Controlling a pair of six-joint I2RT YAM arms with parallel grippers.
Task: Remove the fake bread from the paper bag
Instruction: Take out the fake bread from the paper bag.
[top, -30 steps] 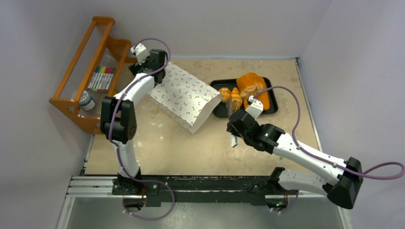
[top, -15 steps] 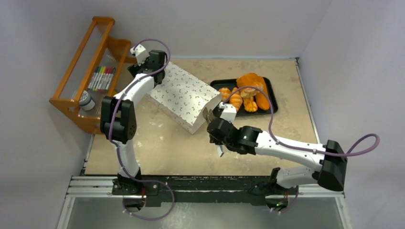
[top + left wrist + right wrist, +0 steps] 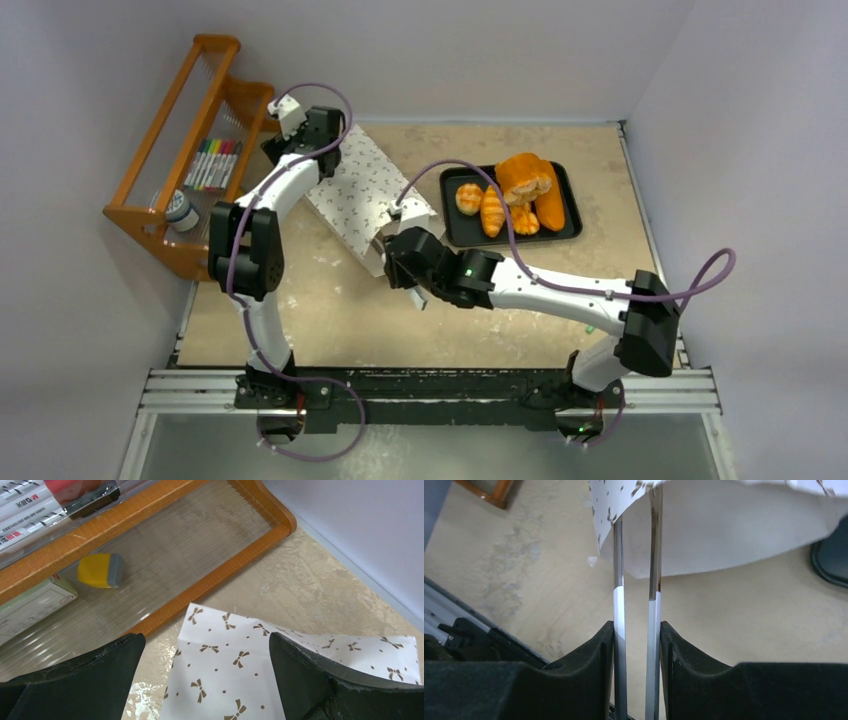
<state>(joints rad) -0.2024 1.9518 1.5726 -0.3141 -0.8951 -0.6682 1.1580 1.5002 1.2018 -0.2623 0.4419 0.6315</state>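
Top external view: a large white paper bag printed with small dark bows (image 3: 362,190) lies slantwise on the tan table, between an orange wooden rack (image 3: 150,215) of markers and a black rectangular tray (image 3: 452,232). On the tray sits the orange-to-golden fake bread (image 3: 525,178), well clear of the bag. The left gripper (image 3: 204,645) is at the bag's far, closed end, its jaws spread wide with the paper corner lying between them but not pinched. The right gripper (image 3: 636,630) has its jaws pressed in on a pair of thin metal tongs (image 3: 653,580) banded in white. The prong tips are inside the bag's near mouth and stand a little apart. The step in hand appears to be another reach into the bag. The next move calls for sliding the prongs further under the top flap without dragging the paper, while the far end is steadied. Whether any bread remains inside cannot be seen. Counted: one bag, one tray, one pair of tongs, and what look like five bread pieces, though they overlap.
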